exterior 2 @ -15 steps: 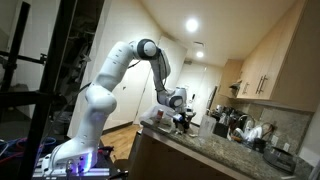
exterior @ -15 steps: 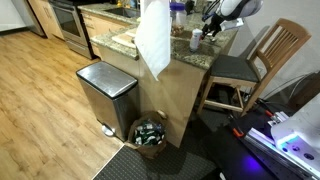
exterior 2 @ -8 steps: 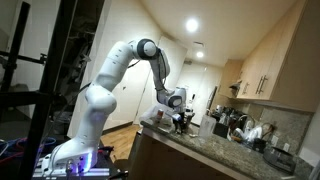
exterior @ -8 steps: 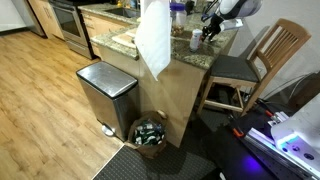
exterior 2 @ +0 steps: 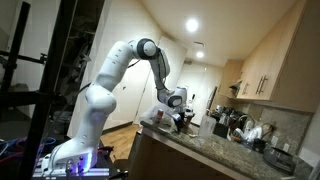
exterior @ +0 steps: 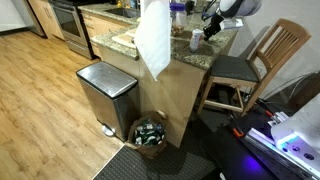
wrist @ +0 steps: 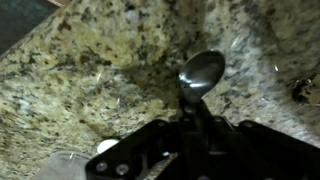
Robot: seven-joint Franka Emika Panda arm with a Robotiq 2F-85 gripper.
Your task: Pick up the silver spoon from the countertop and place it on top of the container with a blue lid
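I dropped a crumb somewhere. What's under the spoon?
Beneath the spoon, only speckled countertop shows. The gripper covers its handle and whatever lies below that.

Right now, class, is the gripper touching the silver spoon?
Touching. In the wrist view, the handle of the silver spoon runs into the gripper, whose fingers close on it. Only the bowl sticks out above the countertop.

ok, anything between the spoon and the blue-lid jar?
A white canister. The gripper holds the silver spoon by the handle; the wrist view shows only bare countertop around its bowl. In an exterior view the container with a blue lid stands near the gripper, a white canister between.
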